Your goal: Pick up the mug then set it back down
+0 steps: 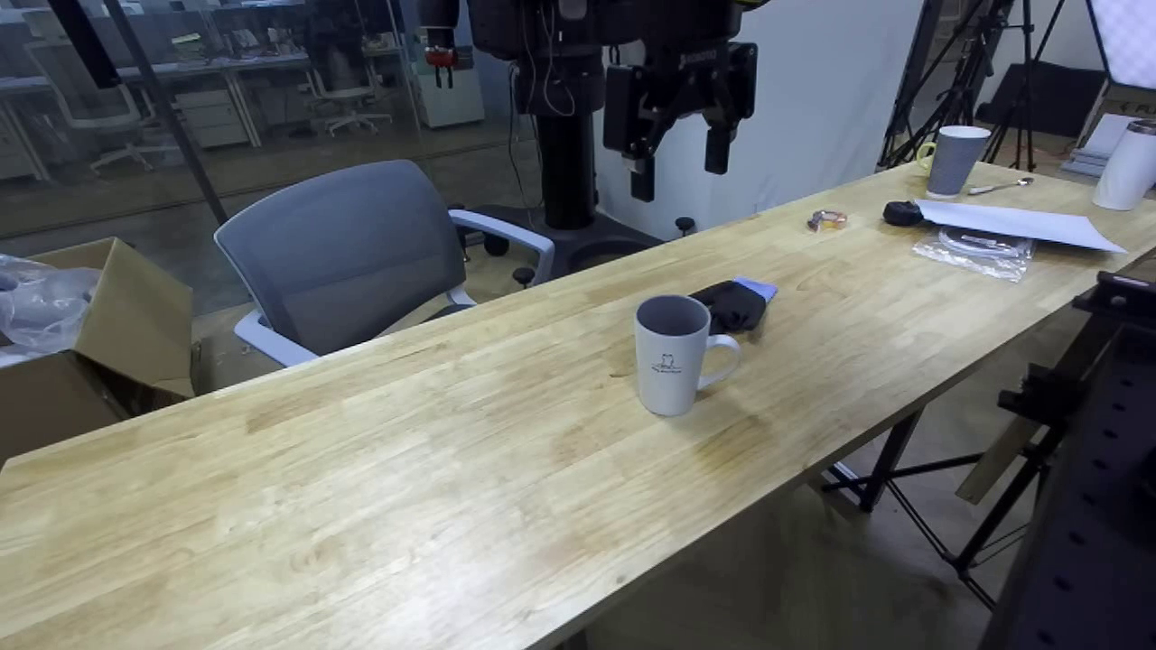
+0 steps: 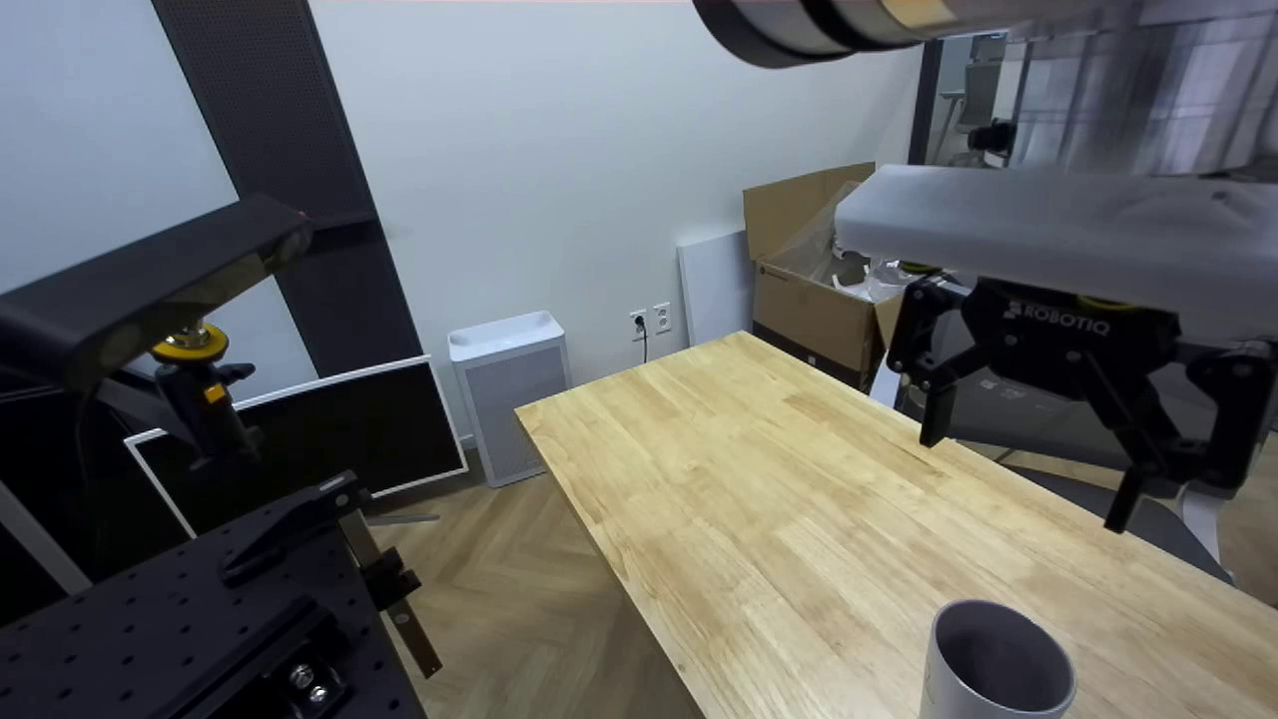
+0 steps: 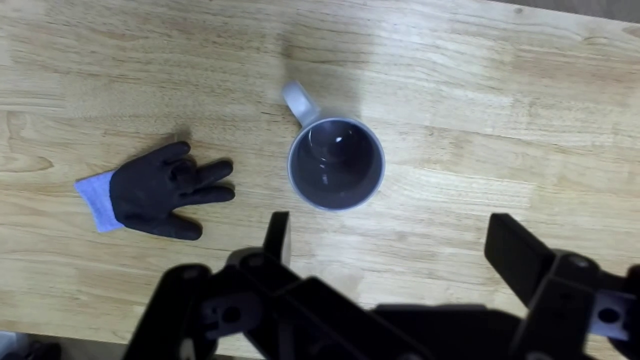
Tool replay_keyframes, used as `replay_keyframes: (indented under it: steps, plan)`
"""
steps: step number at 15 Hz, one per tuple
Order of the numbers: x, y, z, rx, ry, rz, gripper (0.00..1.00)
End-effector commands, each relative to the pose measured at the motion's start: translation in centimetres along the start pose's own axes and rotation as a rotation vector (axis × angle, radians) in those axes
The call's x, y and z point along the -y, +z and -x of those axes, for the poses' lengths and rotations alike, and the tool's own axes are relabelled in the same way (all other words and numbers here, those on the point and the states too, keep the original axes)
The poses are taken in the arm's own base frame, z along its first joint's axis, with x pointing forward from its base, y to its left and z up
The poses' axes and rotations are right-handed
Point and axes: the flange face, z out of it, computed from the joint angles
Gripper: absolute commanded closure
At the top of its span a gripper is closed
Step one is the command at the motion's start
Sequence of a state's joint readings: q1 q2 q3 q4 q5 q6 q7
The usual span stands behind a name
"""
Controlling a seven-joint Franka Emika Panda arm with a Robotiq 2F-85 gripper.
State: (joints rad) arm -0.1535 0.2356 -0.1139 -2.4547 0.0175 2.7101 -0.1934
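Nearest the wrist camera, the end effector (image 3: 390, 220) stands wide, its two fingers well apart above the table (image 3: 450, 125). Beyond the gap, closer to the left finger, the mug (image 3: 336, 165) sits upright on the table, its handle pointing far and left, its inside dark grey. Left of the mug and apart from it lies a black glove (image 3: 150, 195), its pale blue cuff at the left, its fingers toward the mug.

In both exterior views the end effector hangs higher than the mug and well apart from it. In an exterior view the mug (image 1: 664, 370) shows a small dark drawing on its side, with the handle to the right; the glove lies just beyond, partly hidden by it. Farther off to the right are a small orange item (image 1: 827, 220), a black object (image 1: 901, 213) at the left end of a white sheet (image 1: 1020, 224), a clear bag (image 1: 993, 262) with a coiled cable (image 1: 975, 244) on the near side of that sheet, a grey cup (image 1: 957, 162) with a yellow handle, a spoon (image 1: 1001, 186) just right of the cup, and a white tumbler (image 1: 1127, 167). A chair (image 1: 352, 253) stands on the far side of the table, with an open box (image 1: 140, 316) farther left. In an exterior view a perforated black plate (image 2: 140, 649) fills the near left, and a white appliance (image 2: 511, 399) stands beyond the table's far end.
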Motion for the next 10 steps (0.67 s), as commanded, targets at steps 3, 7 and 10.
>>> replay_keyframes:
  steps: [3, 7, 10]
  plan:
    - [0.5, -0.2, -1.5, -0.050, 0.018, -0.002, 0.00]
    - [1.4, 0.0, -2.8, -0.107, 0.014, -0.024, 0.00]
    - [2.5, 1.2, -3.5, -0.106, 0.010, -0.061, 0.00]
